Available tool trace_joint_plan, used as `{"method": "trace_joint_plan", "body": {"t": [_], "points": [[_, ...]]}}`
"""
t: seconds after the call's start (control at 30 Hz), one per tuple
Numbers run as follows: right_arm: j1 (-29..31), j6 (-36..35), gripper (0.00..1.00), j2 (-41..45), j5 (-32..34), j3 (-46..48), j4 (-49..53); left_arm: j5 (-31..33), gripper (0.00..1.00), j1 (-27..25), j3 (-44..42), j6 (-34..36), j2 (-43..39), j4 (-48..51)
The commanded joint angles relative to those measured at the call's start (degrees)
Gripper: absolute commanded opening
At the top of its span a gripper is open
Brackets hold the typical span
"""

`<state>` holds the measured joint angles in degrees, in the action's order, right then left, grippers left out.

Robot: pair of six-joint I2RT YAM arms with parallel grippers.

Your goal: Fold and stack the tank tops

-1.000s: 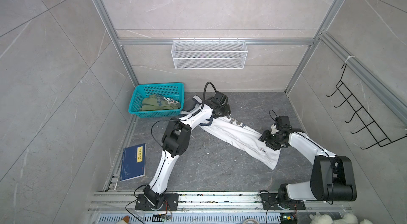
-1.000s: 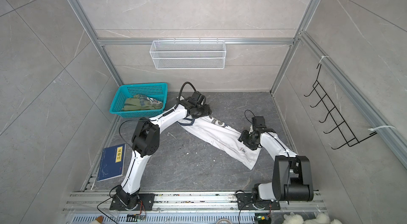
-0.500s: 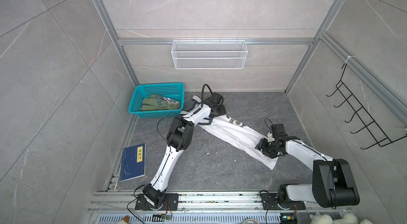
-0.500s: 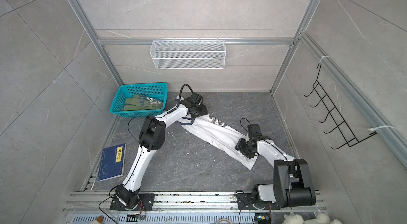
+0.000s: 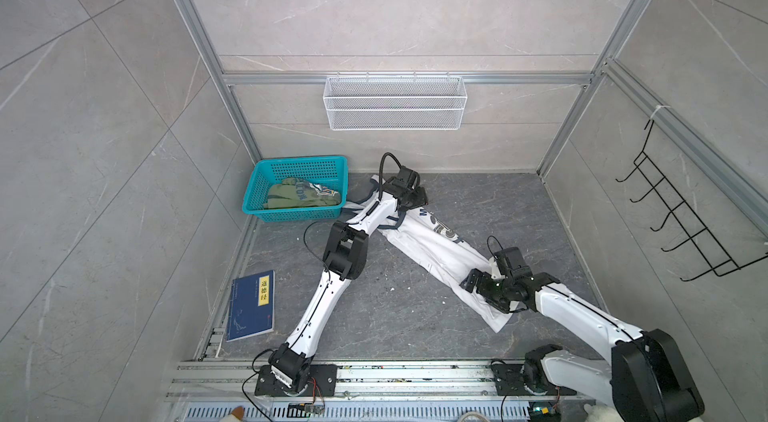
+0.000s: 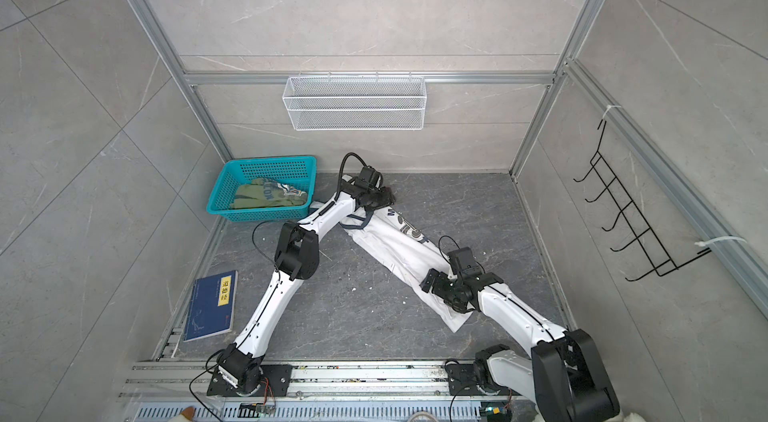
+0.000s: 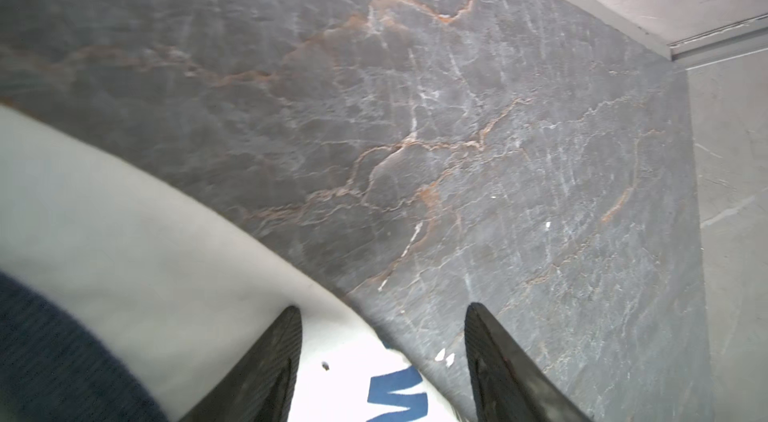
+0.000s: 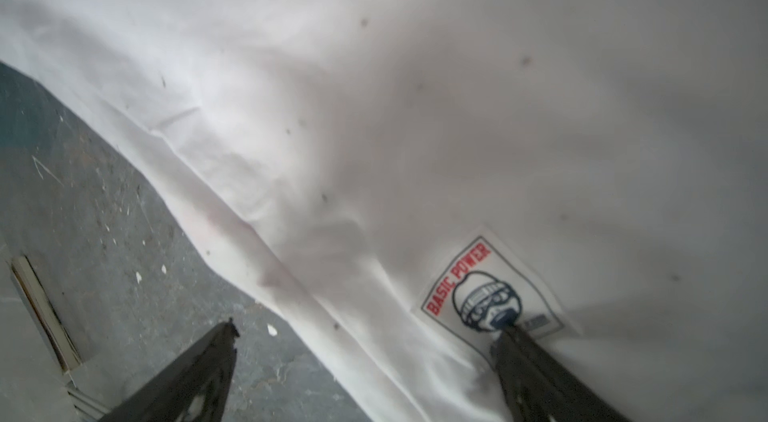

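Right claw (image 8: 368,325), gaping empty, is touching "BASIC POWER" label (image 8: 478,274) on white tank top (image 8: 415,108); left claw (image 7: 382,308) is gaping, empty, above blue lettering (image 7: 397,395).

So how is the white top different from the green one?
The white top lies on the floor; the green top sits in the basket. The white top is stretched out in a long strip; the green top is bunched up in a heap. Both have printing on them.
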<state>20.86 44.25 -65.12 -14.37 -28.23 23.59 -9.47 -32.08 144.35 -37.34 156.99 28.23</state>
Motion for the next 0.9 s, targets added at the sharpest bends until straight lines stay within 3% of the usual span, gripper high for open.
{"method": "trace_joint_plan", "body": {"t": [0.0,0.2,0.33,0.47,0.63,0.73,0.87], "points": [[8.4,8.9,0.99,0.5,1.5,2.7,6.6,-3.6,0.66,-0.8,2.5,-0.4,4.2,1.2],[29.5,19.0,1.00,-5.8,8.9,-4.4,3.9,-6.1,0.68,-1.6,4.8,0.5,3.9,-0.4],[38.1,19.4,1.00,-10.7,13.4,-13.1,5.4,-6.5,0.70,-1.4,5.1,2.6,-1.0,3.4],[39.8,16.4,1.00,-8.4,20.9,-18.8,14.4,-2.3,0.73,-1.1,0.0,5.7,-11.7,10.9],[37.8,11.4,1.00,-4.2,32.0,-21.7,24.9,2.4,0.74,1.4,-25.7,5.1,-30.9,4.6],[35.7,8.6,1.00,-4.6,31.7,-21.6,24.4,3.5,0.72,5.0,-34.7,2.8,-35.1,2.8],[35.1,6.5,1.00,-7.3,32.0,-20.9,22.4,3.9,0.68,9.2,-35.9,1.6,-33.1,3.3]]}}
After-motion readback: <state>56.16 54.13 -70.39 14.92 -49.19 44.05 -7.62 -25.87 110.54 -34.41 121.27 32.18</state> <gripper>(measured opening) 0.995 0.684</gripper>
